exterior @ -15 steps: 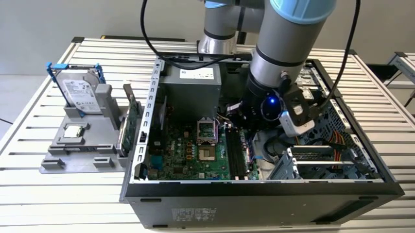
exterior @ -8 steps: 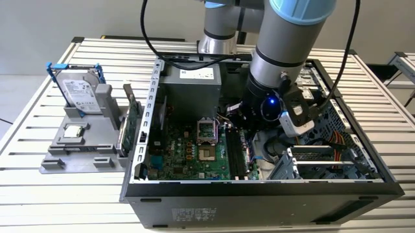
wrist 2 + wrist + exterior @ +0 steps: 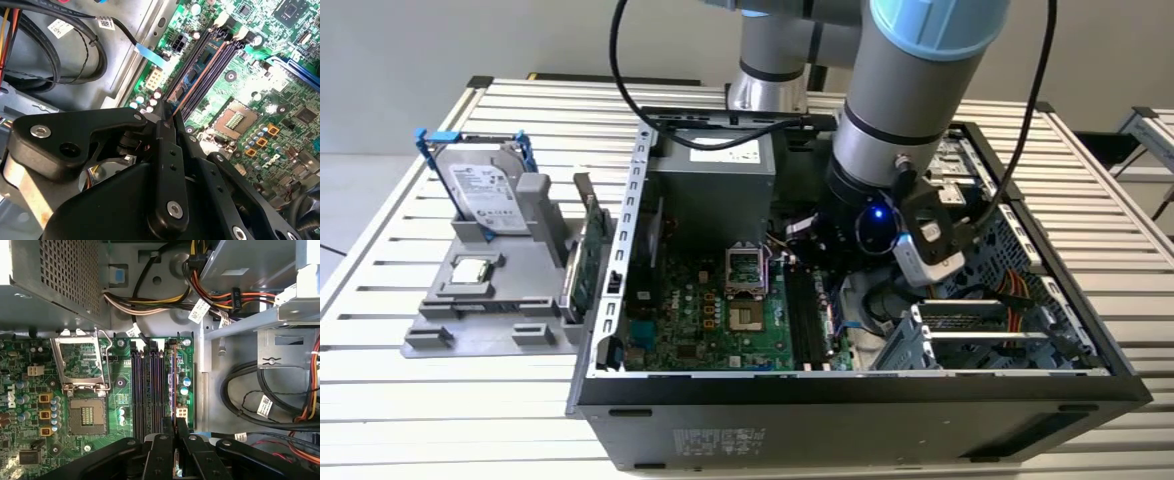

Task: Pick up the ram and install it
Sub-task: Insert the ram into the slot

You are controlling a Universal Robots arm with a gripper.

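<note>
The gripper (image 3: 175,432) is lowered inside the open computer case (image 3: 854,395), its black fingers (image 3: 167,150) pressed together on the ram (image 3: 173,390), which shows edge-on as a thin strip running from between the fingertips along the memory slots (image 3: 147,390). In both wrist views the ram stands upright above the slots, not yet in one. Just beside the slots on the green motherboard (image 3: 30,405) lies the open processor socket (image 3: 86,415) with its metal frame (image 3: 80,362). Bundled cables (image 3: 150,302) run above the slots toward the power supply (image 3: 55,275). In the exterior view, a grey tray (image 3: 480,310) on the slatted table (image 3: 400,400) holds a hard drive (image 3: 490,195) upright.
</note>
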